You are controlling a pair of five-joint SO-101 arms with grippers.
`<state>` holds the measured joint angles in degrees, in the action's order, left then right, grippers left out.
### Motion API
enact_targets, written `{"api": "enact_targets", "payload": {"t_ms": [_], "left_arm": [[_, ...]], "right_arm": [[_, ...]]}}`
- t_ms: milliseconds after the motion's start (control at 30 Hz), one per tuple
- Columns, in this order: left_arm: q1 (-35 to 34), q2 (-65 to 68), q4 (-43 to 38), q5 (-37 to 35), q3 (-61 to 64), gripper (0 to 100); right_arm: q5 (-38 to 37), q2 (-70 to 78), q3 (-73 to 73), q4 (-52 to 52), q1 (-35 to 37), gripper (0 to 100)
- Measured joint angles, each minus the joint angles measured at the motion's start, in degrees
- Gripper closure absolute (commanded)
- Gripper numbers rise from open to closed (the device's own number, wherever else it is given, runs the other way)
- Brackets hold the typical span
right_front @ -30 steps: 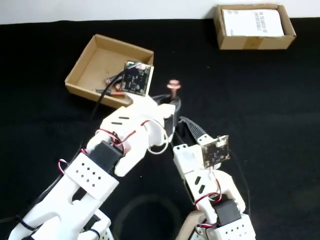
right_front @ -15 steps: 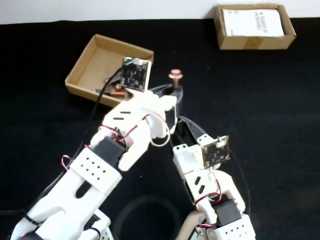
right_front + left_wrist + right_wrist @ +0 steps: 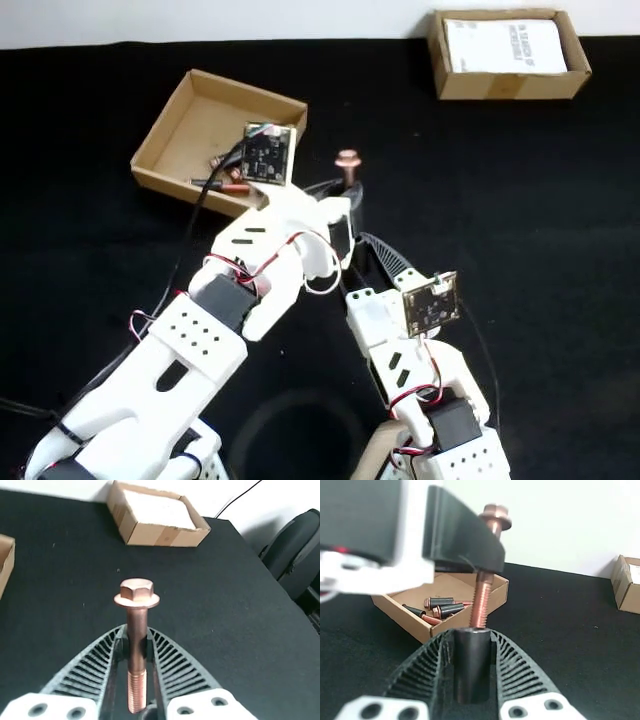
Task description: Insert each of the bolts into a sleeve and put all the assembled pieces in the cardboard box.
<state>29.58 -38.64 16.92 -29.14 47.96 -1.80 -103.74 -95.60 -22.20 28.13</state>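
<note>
Nearest the arms' bases, the right tool [image 3: 470, 633] is clamped on a black sleeve [image 3: 470, 672], held upright with its open end up. This arm has not shifted over the last second.

Just above it, the left tool [image 3: 136, 631] grips the copper bolt [image 3: 136, 645] by its shank, head up and threads down. In the right wrist view the threaded tip seems to meet the sleeve's mouth. In the high view the bolt head rose a little over the first half second and has since come back down slightly. I read that as the left arm correcting its line over the sleeve rather than pushing in, so this insertion has not yet begun.

Beyond the tools sits the cardboard box [image 3: 170, 182], with assembled pieces [image 3: 442, 607] lying in its near corner, so part of the task is already done. Farther across the black desk [image 3: 520, 220], well apart, a second box [image 3: 500, 85] holds white paper.

The threads have not yet entered the bore: the left wrist view shows the tip still outside, beside the sleeve's mouth. From above, the left arm covers the sleeve. The pieces in the box overlap, so their count is unclear.
</note>
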Motion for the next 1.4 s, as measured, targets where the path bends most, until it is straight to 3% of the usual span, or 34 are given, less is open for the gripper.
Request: {"api": "enact_targets", "payload": {"t_ms": [167,833,1000,1400], "left_arm": [[-0.1,-0.8,0.6,-2.9,0.0,99],[0.2,-6.2,3.3,-3.3,0.0,99],[0.2,-6.2,3.6,0.4,0.0,99],[0.3,-12.9,8.7,0.9,0.0,99]], "right_arm": [[0.0,0.0,0.0,0.0,0.0,99.1],[0.0,0.0,0.0,0.0,0.0,99.1],[0.0,0.0,0.0,0.0,0.0,99.1],[0.0,0.0,0.0,0.0,0.0,99.1]]}}
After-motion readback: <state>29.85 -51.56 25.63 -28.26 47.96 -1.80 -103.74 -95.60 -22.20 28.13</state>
